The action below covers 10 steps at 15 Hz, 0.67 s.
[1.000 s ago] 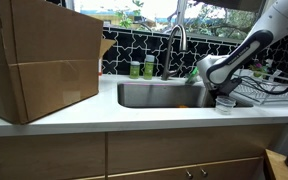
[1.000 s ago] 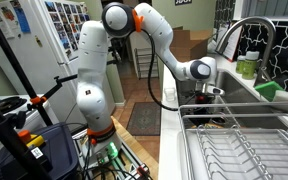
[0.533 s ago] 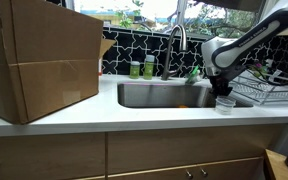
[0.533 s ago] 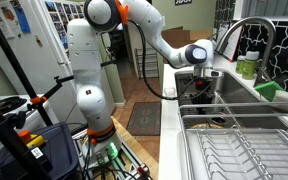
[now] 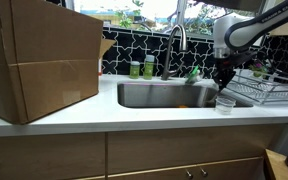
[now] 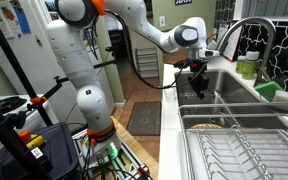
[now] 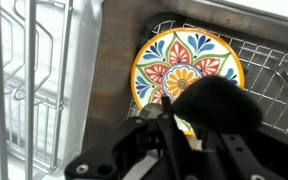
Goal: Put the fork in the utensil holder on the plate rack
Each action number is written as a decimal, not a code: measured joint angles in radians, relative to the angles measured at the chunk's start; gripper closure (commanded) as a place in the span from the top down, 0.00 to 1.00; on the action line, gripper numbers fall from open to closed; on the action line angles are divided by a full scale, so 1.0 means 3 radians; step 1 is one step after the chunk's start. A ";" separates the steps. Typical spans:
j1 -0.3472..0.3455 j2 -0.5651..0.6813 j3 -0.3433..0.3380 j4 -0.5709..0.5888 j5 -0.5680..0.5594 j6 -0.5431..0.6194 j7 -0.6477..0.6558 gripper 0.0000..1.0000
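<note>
My gripper [image 5: 224, 72] hangs above the right end of the sink, just left of the silver wire plate rack [image 5: 271, 93]. In the wrist view the gripper [image 7: 180, 138] is shut on a dark-handled fork [image 7: 216, 104]; the handle looms large and blurred, and a thin dark shaft runs between the jaws. The other end of the fork is hard to make out. In an exterior view the gripper [image 6: 195, 76] is raised over the sink's near end, with the plate rack [image 6: 246, 148] in the foreground. The rack's utensil holder cannot be made out.
A colourful patterned plate [image 7: 188, 62] lies on a wire grid [image 7: 269, 70] in the sink bottom. A small clear cup [image 5: 224, 103] stands on the counter edge. A faucet [image 5: 176, 45], green bottles [image 5: 142, 69] and a large cardboard box [image 5: 39, 60] are further left.
The arm has risen out of the sink, carrying the gripper up and slightly toward the plate rack. The elbow has swung higher.
</note>
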 measured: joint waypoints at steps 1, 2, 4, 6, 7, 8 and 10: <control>-0.0004 -0.0120 0.0010 -0.0016 0.0010 -0.0009 0.0000 0.06; -0.0014 -0.0241 0.0022 -0.0033 0.0019 -0.0018 0.0001 0.06; -0.0039 -0.0456 0.0046 -0.0052 0.0033 -0.0039 0.0005 0.06; -0.0067 -0.0637 0.0075 -0.0055 0.0041 -0.0053 0.0020 0.06; -0.0082 -0.0717 0.0093 -0.0055 0.0043 -0.0053 0.0032 0.06; -0.0099 -0.0787 0.0115 -0.0054 0.0044 -0.0054 0.0048 0.06; -0.0130 -0.0888 0.0156 -0.0054 0.0044 -0.0054 0.0075 0.06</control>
